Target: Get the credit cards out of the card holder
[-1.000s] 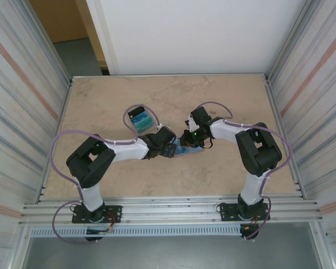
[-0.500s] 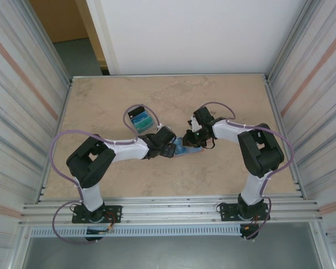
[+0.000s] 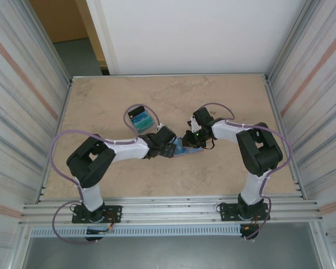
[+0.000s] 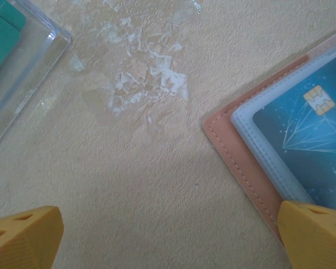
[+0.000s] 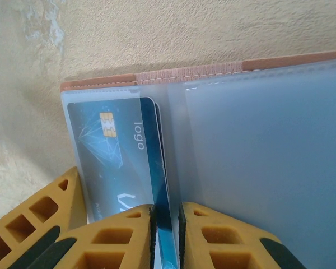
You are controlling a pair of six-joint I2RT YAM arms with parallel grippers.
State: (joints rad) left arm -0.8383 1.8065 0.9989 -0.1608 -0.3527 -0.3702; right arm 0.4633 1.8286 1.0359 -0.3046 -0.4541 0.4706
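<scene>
The salmon card holder point(image 5: 213, 70) lies open on the table, its clear blue-grey pockets facing up. A blue credit card with a gold chip point(image 5: 112, 151) sits in the left pocket. My right gripper point(image 5: 167, 216) is closing on the edge of this card point(image 5: 161, 162), which sticks out of the pocket. My left gripper point(image 4: 168, 241) is open, and its right finger point(image 4: 316, 235) rests on the holder's near corner point(image 4: 241, 162). From above, both grippers point(image 3: 171, 150) point(image 3: 189, 141) meet over the holder point(image 3: 185, 150).
A clear tray point(image 3: 140, 119) with teal and blue cards sits just behind the left gripper, its corner point(image 4: 39, 61) at the top left of the left wrist view. Metal frame walls point(image 3: 56, 123) enclose the table on both sides.
</scene>
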